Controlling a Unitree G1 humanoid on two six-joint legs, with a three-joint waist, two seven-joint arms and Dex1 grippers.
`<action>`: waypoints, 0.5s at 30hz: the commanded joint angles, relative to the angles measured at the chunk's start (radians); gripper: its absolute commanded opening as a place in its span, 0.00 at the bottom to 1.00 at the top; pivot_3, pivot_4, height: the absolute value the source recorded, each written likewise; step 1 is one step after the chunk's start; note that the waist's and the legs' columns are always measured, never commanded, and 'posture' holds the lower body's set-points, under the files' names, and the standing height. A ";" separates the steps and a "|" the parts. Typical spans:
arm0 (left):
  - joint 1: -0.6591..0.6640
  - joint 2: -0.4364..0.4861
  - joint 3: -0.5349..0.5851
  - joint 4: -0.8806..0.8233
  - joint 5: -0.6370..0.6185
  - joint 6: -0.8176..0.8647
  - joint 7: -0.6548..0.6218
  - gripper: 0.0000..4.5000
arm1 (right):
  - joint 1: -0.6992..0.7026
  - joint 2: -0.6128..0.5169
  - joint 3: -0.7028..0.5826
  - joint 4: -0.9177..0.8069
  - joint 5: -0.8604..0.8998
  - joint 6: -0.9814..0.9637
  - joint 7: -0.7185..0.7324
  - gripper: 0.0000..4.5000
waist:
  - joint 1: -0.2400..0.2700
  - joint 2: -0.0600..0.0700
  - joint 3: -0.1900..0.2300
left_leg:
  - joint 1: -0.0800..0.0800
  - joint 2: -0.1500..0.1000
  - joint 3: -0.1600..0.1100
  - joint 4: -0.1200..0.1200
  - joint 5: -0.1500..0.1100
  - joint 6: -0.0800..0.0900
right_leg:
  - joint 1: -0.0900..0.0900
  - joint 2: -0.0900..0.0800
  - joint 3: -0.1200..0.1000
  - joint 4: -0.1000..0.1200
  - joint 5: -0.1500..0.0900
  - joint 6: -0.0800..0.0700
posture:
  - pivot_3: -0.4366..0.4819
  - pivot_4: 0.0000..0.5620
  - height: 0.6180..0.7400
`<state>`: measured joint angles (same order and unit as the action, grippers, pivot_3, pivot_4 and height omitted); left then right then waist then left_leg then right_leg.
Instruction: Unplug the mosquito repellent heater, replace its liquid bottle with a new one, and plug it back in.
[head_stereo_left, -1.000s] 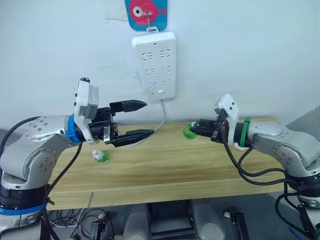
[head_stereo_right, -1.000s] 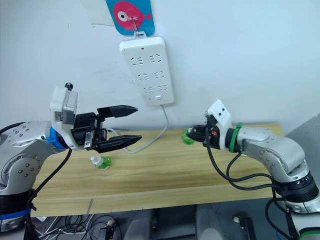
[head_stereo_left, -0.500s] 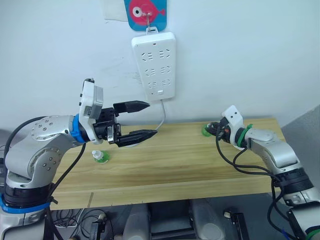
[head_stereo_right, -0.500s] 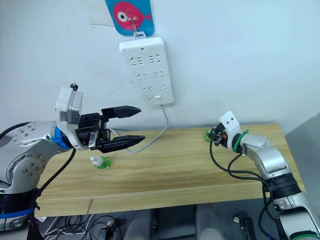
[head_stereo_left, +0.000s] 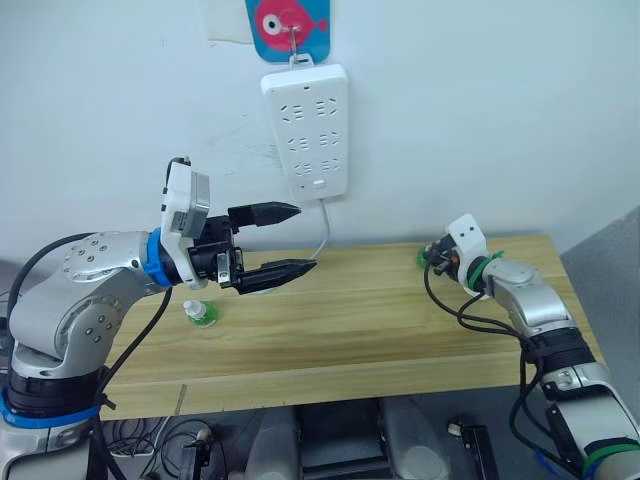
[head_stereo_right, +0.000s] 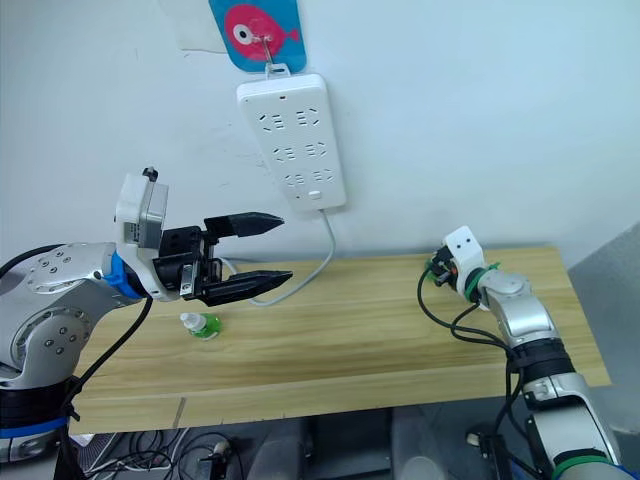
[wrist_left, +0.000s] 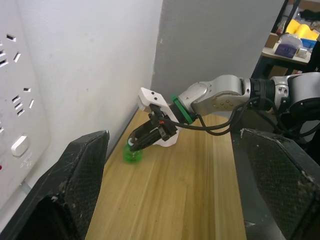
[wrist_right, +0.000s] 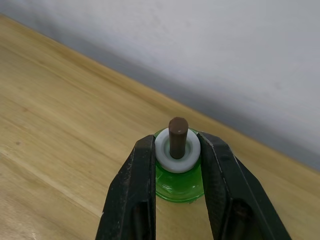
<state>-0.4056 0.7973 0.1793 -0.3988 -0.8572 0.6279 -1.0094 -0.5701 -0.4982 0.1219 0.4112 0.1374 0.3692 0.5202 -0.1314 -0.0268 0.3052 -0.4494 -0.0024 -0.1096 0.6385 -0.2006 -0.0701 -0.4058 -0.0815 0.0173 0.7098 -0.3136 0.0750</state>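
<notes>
Translucent green capless bottle (wrist_right: 177, 172) clamped between right gripper's (wrist_right: 176, 150) black fingers; left gripper (head_stereo_left: 283, 240) wide apart, empty.

Capless green liquid bottle (wrist_right: 177, 172) upright at the table's far right; capped new one (head_stereo_left: 201, 313) left.

Both arms are reaching forward, one at each side of the frame.

The left gripper (head_stereo_left: 283, 240) is hovering at centre left with its fingers spread wide apart, holding nothing. The right gripper (wrist_right: 176, 150) is sitting at centre right, its black fingers (wrist_right: 138, 180) pinching the capless green bottle (wrist_right: 178, 172) by its neck.
</notes>
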 joint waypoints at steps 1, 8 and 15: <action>-0.007 0.006 0.015 -0.030 -0.010 -0.002 0.003 0.99 | -0.008 0.009 -0.039 0.024 -0.015 -0.035 -0.016 0.19 | -0.001 0.000 0.000 | 0.000 0.000 0.000 0.002 0.000 0.000 | 0.000 0.000 0.000 0.002 0.000 0.000 | 0.32 0.41 0.92; -0.002 0.011 0.020 -0.034 -0.012 0.001 0.003 0.99 | -0.022 0.041 -0.068 0.067 -0.021 -0.032 -0.014 0.19 | -0.001 0.000 0.000 | 0.004 0.000 -0.001 0.006 0.001 -0.001 | 0.002 0.000 0.001 0.010 0.002 -0.001 | 0.33 0.41 0.92; 0.002 0.014 0.026 -0.037 -0.014 0.004 0.001 0.99 | -0.031 0.058 -0.081 0.075 -0.026 -0.023 -0.009 0.19 | -0.001 0.000 0.000 | 0.005 0.000 0.000 0.006 0.001 -0.001 | 0.002 0.000 0.002 0.009 0.002 0.000 | 0.33 0.42 0.92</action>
<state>-0.4038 0.7984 0.1820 -0.3997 -0.8579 0.6327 -1.0105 -0.5982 -0.4391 0.0597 0.4956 0.1129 0.3450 0.5086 -0.1328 -0.0268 0.3049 -0.4445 -0.0028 -0.1100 0.6442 -0.1996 -0.0714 -0.4036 -0.0812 0.0195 0.7190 -0.3114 0.0746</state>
